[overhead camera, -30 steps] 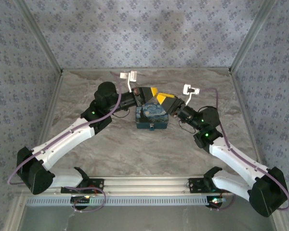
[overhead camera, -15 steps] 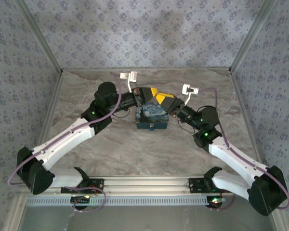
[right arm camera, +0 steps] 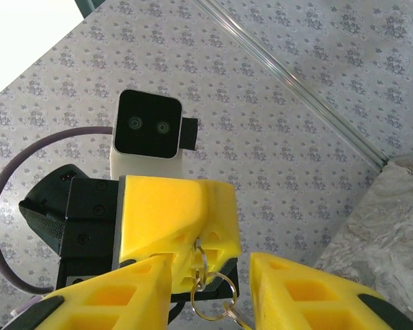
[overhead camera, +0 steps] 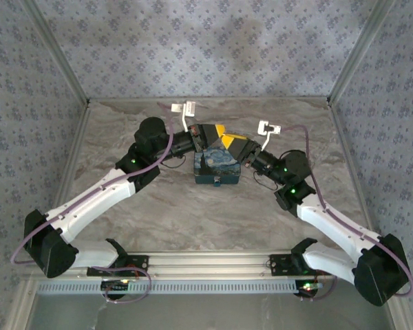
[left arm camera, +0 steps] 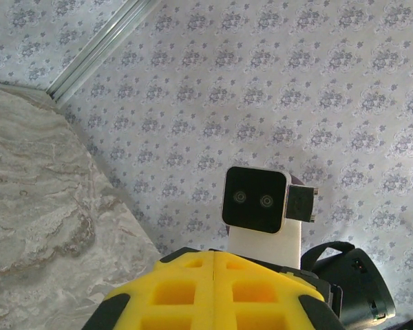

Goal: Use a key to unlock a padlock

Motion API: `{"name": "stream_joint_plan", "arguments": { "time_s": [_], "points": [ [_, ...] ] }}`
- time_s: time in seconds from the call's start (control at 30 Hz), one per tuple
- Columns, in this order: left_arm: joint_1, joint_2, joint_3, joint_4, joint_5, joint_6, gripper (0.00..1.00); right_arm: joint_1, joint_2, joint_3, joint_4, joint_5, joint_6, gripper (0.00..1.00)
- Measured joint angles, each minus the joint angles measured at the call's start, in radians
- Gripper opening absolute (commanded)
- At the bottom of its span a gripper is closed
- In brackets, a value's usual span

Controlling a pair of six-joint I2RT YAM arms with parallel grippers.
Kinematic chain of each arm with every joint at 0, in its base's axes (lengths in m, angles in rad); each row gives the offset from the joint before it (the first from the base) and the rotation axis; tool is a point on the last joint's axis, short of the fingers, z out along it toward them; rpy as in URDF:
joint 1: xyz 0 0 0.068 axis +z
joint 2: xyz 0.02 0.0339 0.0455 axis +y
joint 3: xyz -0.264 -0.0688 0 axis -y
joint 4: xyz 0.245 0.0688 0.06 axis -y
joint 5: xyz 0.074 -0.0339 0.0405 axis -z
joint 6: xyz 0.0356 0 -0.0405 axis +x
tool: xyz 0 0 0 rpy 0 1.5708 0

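Note:
My left gripper [overhead camera: 219,130] is raised above the box, and its yellow fingers [right arm camera: 175,220] are pressed flat together. Linked key rings [right arm camera: 208,278] hang out of their tips, so it is shut on the key, whose blade is hidden between the pads. A brass piece [right arm camera: 238,320] dangles from the lower ring. My right gripper [right arm camera: 210,292] is open, facing the left one, with one finger on each side of the rings and touching neither. In the left wrist view the shut left gripper [left arm camera: 213,275] points at the right wrist. I cannot make out the padlock.
A small box with a blue and yellow painted lid [overhead camera: 217,167] sits on the marble table [overhead camera: 193,213] right below both grippers. A small metal fitting [overhead camera: 217,182] shows at its front edge. Patterned walls close in the back and sides.
The right arm has edged slightly left, bringing its open fingers closer around the left gripper's tips. The left arm and the box have not moved.

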Motion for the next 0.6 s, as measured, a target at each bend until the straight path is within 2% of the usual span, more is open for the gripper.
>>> {"name": "stream_joint_plan", "arguments": {
  "time_s": [0.13, 0.6],
  "points": [
    [0.0, 0.0, 0.0, 0.0, 0.0, 0.0, 0.0, 0.0, 0.005, 0.004, -0.003, -0.004, 0.0, 0.41],
    [0.0, 0.001, 0.0, 0.0, 0.0, 0.0, 0.0, 0.0, 0.01, 0.013, -0.023, -0.011, -0.003, 0.37]
  ]
}}
